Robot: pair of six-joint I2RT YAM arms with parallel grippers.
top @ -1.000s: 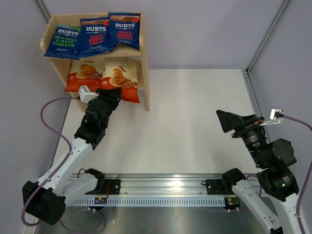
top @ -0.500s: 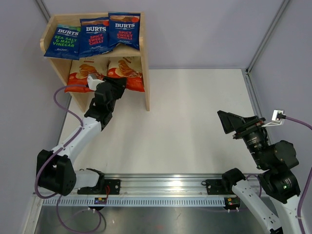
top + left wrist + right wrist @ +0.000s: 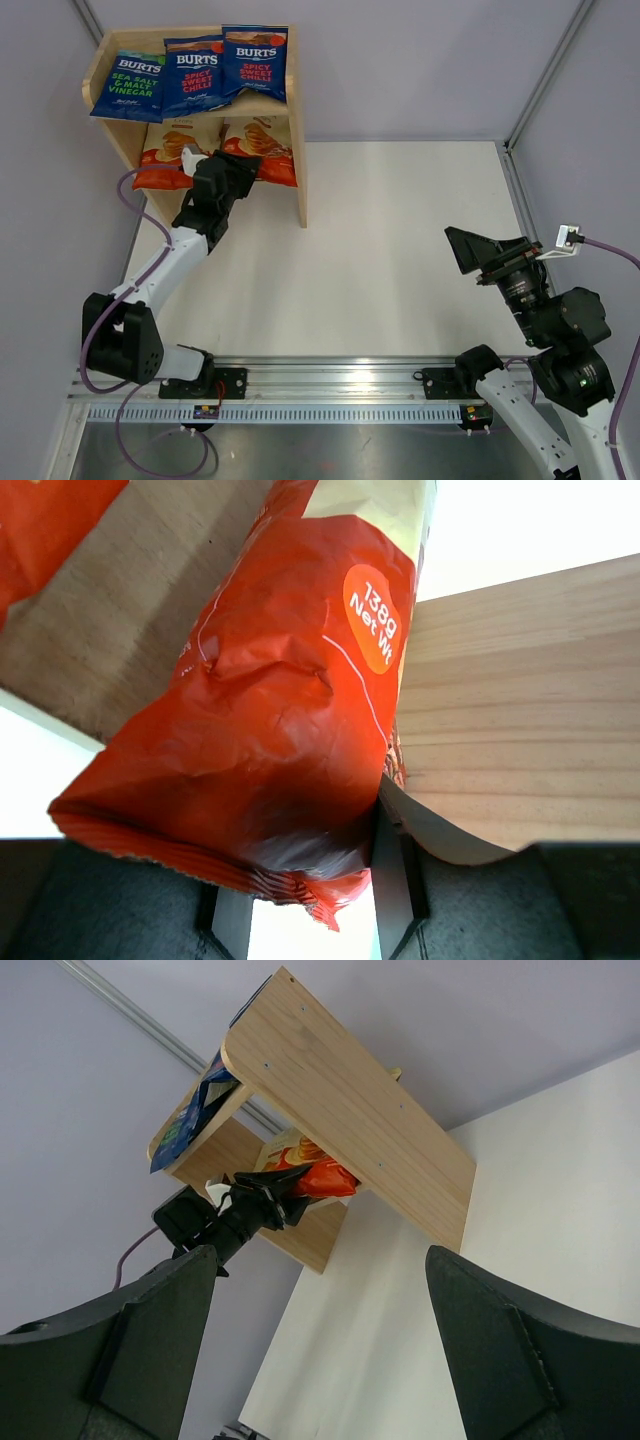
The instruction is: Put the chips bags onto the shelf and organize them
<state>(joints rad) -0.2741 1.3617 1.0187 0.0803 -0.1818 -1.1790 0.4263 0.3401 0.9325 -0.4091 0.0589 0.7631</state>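
The wooden shelf (image 3: 299, 180) stands at the far left. Three dark blue BURTS chips bags (image 3: 193, 75) lean on its upper tier. A cream and orange bag (image 3: 160, 160) lies at the left of the lower tier. My left gripper (image 3: 240, 168) is at the lower tier, shut on the orange bottom of the second cream bag (image 3: 272, 150). In the left wrist view that bag (image 3: 270, 710) fills the space between the fingers (image 3: 392, 880), beside the shelf's side panel (image 3: 520, 710). My right gripper (image 3: 468, 250) is open and empty at the right.
The white table (image 3: 400, 230) runs between shelf and right arm. Grey walls close in behind and on both sides. The right wrist view shows the shelf (image 3: 350, 1110), the orange bag (image 3: 325, 1175) and my left arm (image 3: 215, 1225) from afar.
My left gripper has pushed the cream bag from the front of the lower tier further back into the shelf. The right arm has hardly moved.
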